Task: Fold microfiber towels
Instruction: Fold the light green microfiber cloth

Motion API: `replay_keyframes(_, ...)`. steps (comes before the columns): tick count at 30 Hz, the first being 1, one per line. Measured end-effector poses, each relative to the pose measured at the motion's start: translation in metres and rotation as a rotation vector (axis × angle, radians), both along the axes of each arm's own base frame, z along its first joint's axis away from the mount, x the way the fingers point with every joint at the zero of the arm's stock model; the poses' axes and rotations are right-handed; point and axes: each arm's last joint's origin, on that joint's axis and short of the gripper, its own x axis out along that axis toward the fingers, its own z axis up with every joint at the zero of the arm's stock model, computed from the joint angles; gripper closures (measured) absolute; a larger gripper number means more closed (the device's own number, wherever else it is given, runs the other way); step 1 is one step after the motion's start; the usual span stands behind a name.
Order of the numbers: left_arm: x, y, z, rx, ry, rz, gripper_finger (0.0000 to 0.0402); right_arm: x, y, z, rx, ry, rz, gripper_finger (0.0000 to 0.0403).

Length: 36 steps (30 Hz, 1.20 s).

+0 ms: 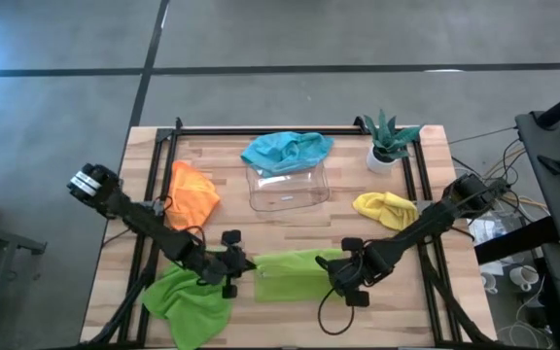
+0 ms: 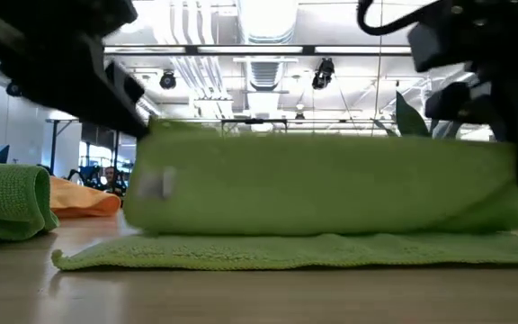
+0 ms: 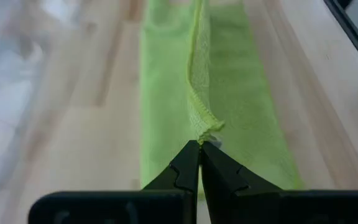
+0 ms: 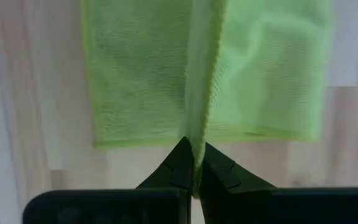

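Note:
A lime green microfiber towel lies near the table's front edge, between my two grippers. One half is raised; the other half lies flat on the wood. My left gripper is shut on its left end and my right gripper on its right end. A second lime green towel lies crumpled at the front left. An orange towel lies at the left and a yellow one at the right. A teal one rests on the clear tray. My left gripper pinches a corner of the towel's raised edge between its two fingertips, slanting down from the table's left. The edge runs on toward the other gripper, and the lower half lies on the table. My right gripper pinches the raised edge at its right end between its fingertips, from above, pointing down. The cloth stands up as a ridge from the fingers, with the rest spread flat on the wood below.
A clear plastic tray stands at the middle far side. A small potted plant sits at the far right corner. Black rails run along the table's left, right and far edges. Bare wood shows between the tray and the held towel.

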Motion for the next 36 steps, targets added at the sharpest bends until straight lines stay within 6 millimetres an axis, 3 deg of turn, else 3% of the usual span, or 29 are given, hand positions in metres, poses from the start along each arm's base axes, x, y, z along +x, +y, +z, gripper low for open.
replay_keyframes(5, -0.008, 0.017, 0.021, 0.105, -0.057, 0.055, 0.0402, 0.007, -0.014, 0.029, -0.225, -0.012, -0.007, 0.0394)
replay_keyframes(10, -0.011, 0.033, 0.024, 0.183, -0.038, 0.141, 0.0402, 0.019, -0.027, 0.049, -0.369, -0.066, 0.014, 0.0394)
replay_keyframes(16, -0.008, 0.031, 0.008, 0.114, 0.027, 0.119, 0.0402, 0.022, -0.028, 0.032, -0.305, 0.024, 0.046, 0.0394)
replay_keyframes(25, 0.009, 0.008, -0.008, -0.011, 0.051, -0.013, 0.0402, 0.022, 0.004, -0.005, -0.181, 0.182, 0.16, 0.0394)
replay_keyframes(29, 0.015, -0.001, -0.005, -0.04, 0.058, -0.061, 0.0402, 0.022, 0.015, -0.007, -0.167, 0.184, 0.177, 0.0394)
replay_keyframes(36, 0.015, -0.009, 0.003, -0.057, 0.08, -0.111, 0.0402, 0.025, 0.024, 0.009, -0.128, 0.109, 0.18, 0.0394)
